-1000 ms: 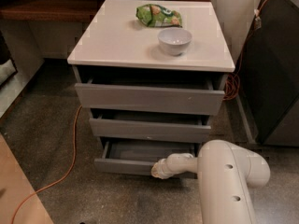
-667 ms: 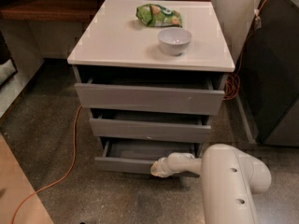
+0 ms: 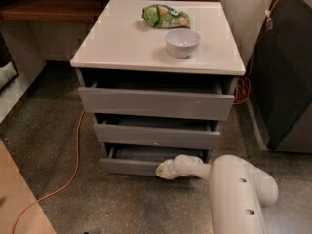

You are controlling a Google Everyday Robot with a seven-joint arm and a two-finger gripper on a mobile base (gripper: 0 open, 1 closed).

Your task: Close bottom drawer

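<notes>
The bottom drawer (image 3: 127, 165) is the lowest of three grey drawers under the white cabinet top (image 3: 122, 48). It stands slightly open, with a strip of its grey interior showing. My gripper (image 3: 161, 171) is at the end of the white arm, low near the floor, pressed against the right part of the bottom drawer's front. The middle drawer (image 3: 156, 136) and top drawer (image 3: 155, 103) also stand partly open.
A white bowl (image 3: 182, 42) and a green snack bag (image 3: 165, 16) sit on the cabinet top. An orange cable (image 3: 73, 172) runs across the speckled floor at left. A dark cabinet (image 3: 287, 72) stands at right. A wooden shelf (image 3: 44, 9) is at back left.
The bottom drawer has slid back toward the cabinet, and my arm has followed it inward.
</notes>
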